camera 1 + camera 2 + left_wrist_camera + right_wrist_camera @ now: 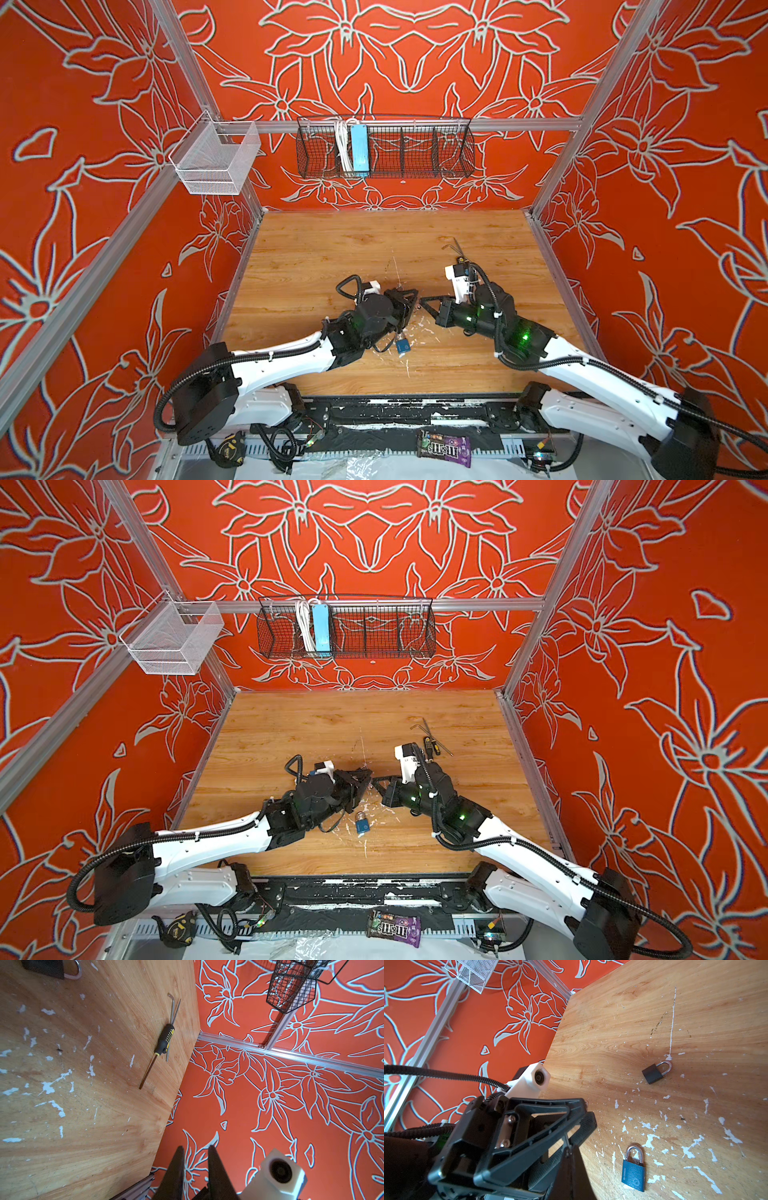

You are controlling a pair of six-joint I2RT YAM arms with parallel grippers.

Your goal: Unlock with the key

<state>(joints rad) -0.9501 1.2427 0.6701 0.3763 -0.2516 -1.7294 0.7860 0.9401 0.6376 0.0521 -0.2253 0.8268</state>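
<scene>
Blue metal padlock flat on wooden table, near left gripper. Key unseen. Left jaws narrow, hold unclear; right gripper pinched tight. Lock likely dense, rigid, slick: clamp body flats.

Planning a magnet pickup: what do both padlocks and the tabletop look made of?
Blue padlock: matte blue-coated body, probably metal; shiny steel-looking shackle. Black padlock: matte dark body, likely metal; bright shackle. Tabletop: wood-grain laminate, seemingly, chipped white in spots.

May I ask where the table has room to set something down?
Bare: table behind the left arm; front strip near the blue padlock. Crowded: middle, where left end effector and right end effector meet; screwdriver corner.
</scene>
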